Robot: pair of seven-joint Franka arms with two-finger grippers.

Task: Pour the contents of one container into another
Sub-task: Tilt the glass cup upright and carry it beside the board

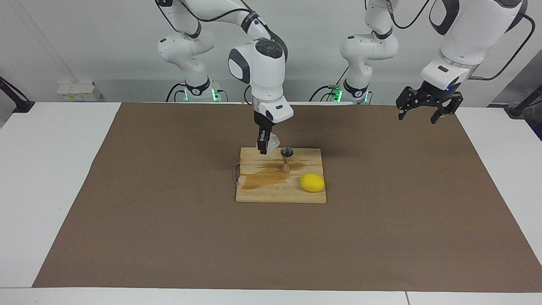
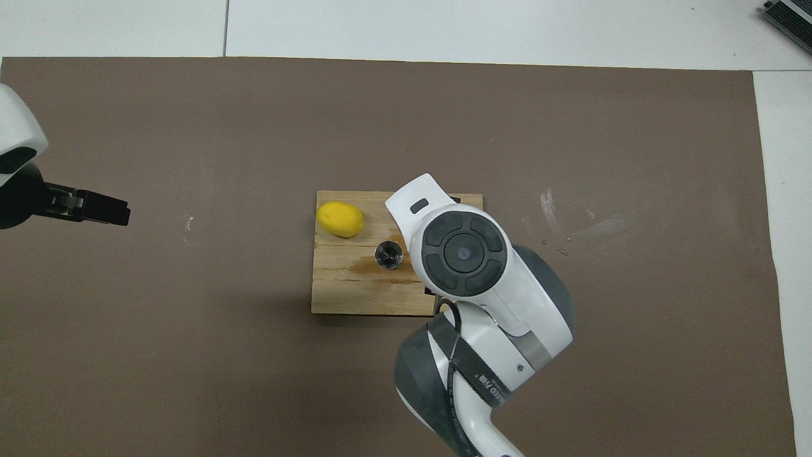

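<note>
The small clear glass cup [image 1: 272, 143] hangs tilted in the air over the wooden board's [image 1: 271, 192] edge nearest the robots, while the silver hourglass-shaped jigger [image 1: 286, 159] stands upright near the board's middle, mouth up, on a damp brown stain.

Both arms: glossy white shells, dark grey joint caps and collars. Right arm's wrist cap shows round segmented grey disc; black band below carries white lettering, probably a maker's label. Black cables loop along upper links. Green lights at bases. Left hand [image 1: 428, 108] black, skeletal linkage; right hand [image 1: 263, 145] black, slim.
</note>
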